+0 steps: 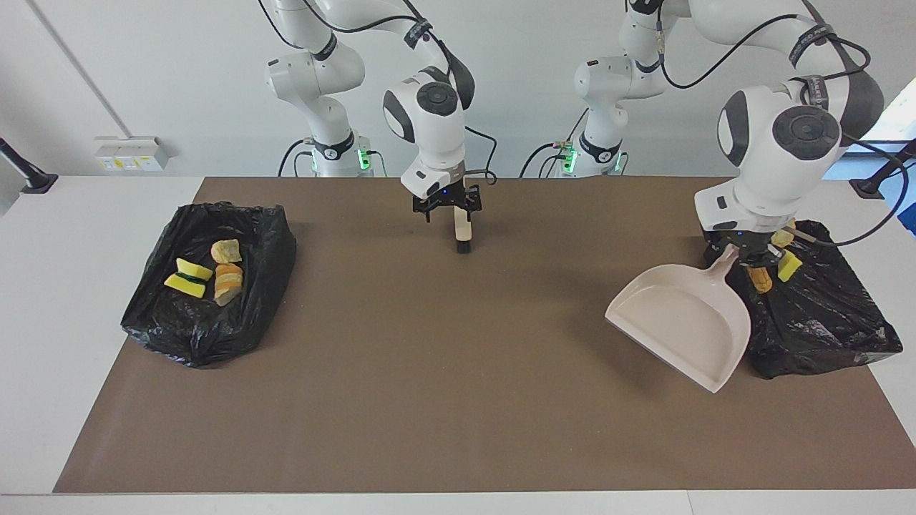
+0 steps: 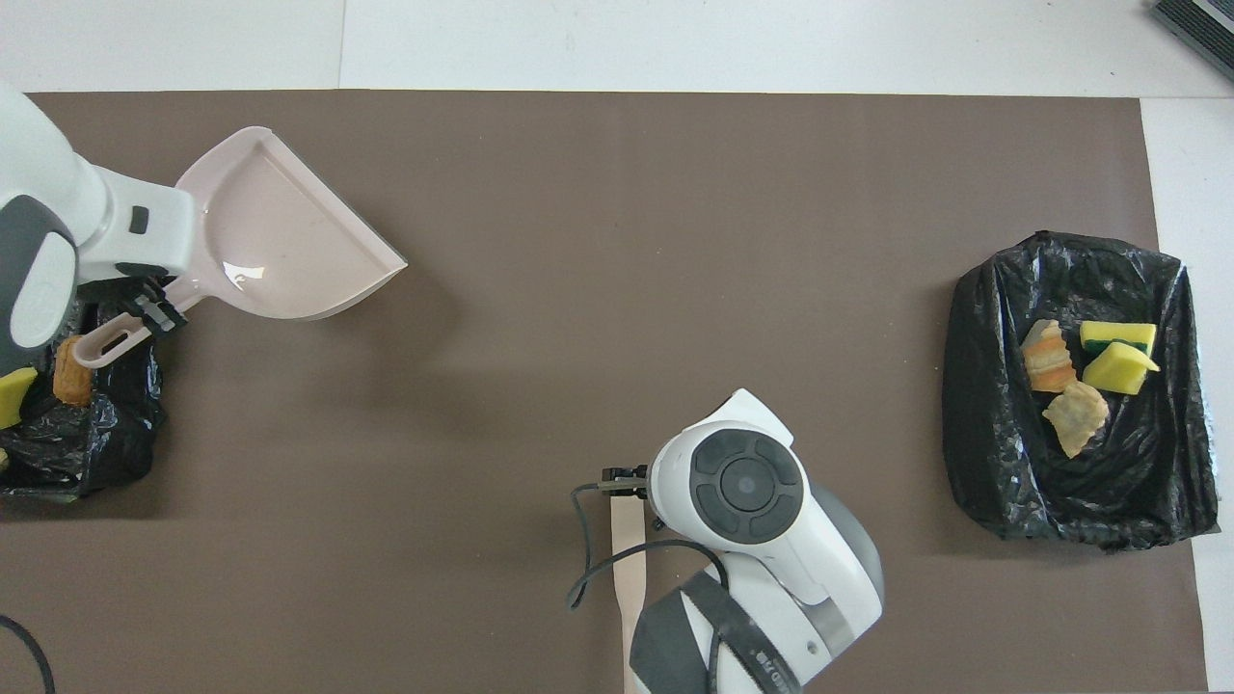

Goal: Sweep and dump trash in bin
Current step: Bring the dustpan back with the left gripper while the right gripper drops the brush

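Seven scraps of trash (image 1: pixel 206 271), bright yellow and crumbly tan-orange, sat split between two black bags (image 1: pixel 209 282), one at each end of the table. Left gripper (image 1: pixel 746 255) clenched the dustpan (image 1: pixel 683 324) handle over the mat; right gripper (image 1: pixel 447 207) hung released above the brush (image 1: pixel 463 233).
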`<state>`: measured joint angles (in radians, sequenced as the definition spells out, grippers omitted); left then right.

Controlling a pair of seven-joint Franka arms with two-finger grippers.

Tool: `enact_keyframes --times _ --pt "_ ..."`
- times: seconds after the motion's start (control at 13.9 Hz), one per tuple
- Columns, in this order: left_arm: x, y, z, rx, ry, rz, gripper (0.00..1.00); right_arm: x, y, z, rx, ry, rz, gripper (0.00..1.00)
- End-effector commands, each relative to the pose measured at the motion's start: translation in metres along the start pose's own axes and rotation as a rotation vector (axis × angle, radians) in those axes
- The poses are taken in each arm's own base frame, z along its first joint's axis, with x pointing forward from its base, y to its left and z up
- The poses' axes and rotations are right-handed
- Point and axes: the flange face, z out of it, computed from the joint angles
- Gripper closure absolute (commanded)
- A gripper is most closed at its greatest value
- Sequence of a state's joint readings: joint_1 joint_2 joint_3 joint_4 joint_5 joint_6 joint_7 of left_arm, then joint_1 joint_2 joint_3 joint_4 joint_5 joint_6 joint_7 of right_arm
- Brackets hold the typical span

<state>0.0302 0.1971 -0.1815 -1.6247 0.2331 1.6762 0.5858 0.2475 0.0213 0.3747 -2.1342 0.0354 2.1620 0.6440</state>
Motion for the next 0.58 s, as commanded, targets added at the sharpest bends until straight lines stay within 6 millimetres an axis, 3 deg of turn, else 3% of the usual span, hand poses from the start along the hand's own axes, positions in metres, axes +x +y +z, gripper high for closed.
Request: enact_keyframes --times 0.0,0.43,0.5 --pt "0.041 0.051 0.008 -0.046 0.019 -0.203 1.00 0.032 0.022 -0.031 -0.035 0.049 0.003 0.00" --pt "0.132 0.164 0.025 -0.118 0.085 -0.481 1.00 0.076 0.063 -0.095 -0.068 0.108 0.052 0.00" --pt "0.139 0.178 0.027 -0.129 0.093 -0.499 1.00 0.084 0.076 -0.111 -0.070 0.113 0.043 0.00"
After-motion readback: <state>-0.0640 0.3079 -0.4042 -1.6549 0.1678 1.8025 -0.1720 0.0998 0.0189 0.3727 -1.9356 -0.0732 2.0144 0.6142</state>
